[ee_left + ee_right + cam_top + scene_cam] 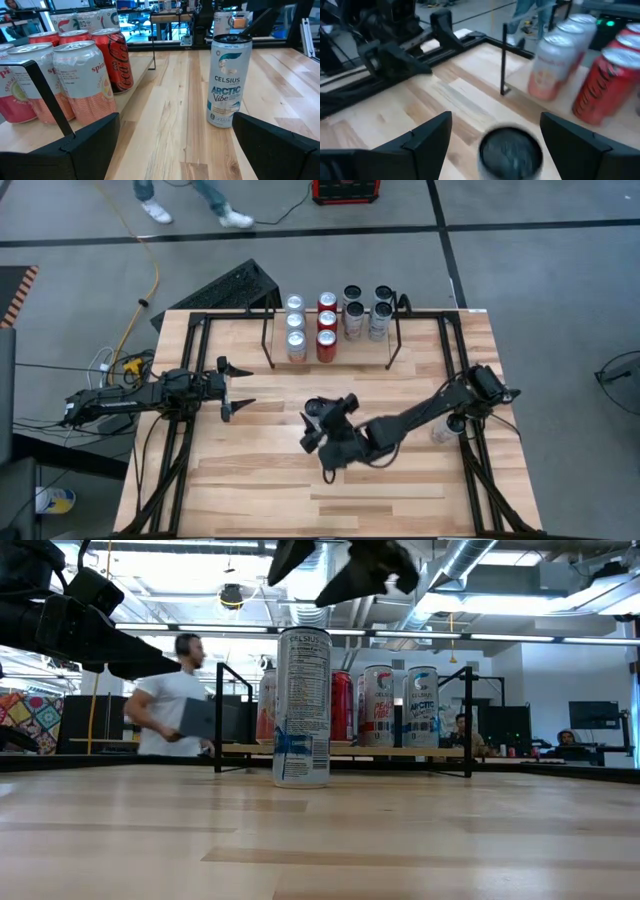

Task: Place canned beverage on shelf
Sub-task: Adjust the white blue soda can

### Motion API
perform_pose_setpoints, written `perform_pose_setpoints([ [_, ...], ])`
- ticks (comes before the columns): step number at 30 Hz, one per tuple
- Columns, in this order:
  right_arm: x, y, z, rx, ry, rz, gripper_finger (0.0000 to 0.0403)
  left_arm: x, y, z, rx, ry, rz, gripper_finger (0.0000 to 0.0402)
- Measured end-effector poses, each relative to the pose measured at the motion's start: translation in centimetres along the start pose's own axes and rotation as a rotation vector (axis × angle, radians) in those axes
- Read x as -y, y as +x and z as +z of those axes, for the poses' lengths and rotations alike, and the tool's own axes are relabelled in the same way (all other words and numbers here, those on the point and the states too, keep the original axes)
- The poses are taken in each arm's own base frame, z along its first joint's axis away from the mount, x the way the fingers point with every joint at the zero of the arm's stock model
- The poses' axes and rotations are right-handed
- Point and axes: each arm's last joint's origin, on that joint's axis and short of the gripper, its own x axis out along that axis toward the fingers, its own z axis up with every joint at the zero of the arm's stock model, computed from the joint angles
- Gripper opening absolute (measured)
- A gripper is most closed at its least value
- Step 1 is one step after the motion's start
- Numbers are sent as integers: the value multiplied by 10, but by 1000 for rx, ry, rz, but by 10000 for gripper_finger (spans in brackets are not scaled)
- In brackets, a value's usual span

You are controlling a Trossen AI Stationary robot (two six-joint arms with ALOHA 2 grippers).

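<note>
A tall white Celsius can [302, 705] stands upright on its base on the wooden table, out in front of the shelf [357, 354]. It shows in the left wrist view as the can [228, 80] and in the right wrist view as its dark top [510, 150]. My right gripper [338, 568] hangs open just above the can, one finger on either side of the top, touching nothing. The shelf holds several upright cans: silver-pink, red [326, 330] and silver. My left gripper [238, 388] waits open and level at the table's left.
Long black rails [190, 395] run along the table's left and right sides. Black rod uprights [270, 340] frame the shelf. A person [175, 700] moves beyond the far edge. Bare tabletop [300, 490] stretches toward the near edge.
</note>
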Motion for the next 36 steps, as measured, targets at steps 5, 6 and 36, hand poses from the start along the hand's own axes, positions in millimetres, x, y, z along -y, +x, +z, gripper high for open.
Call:
perform_pose_setpoints([
  [5,-1,-20,-15,54,37,-77,326,0,0,0,0,0,0,373],
  [6,-1,-21,-15,68,52,-88,326,0,0,0,-1,0,0,373],
  [36,-1,12,-45,-25,43,-82,329,0,0,0,0,0,0,373],
])
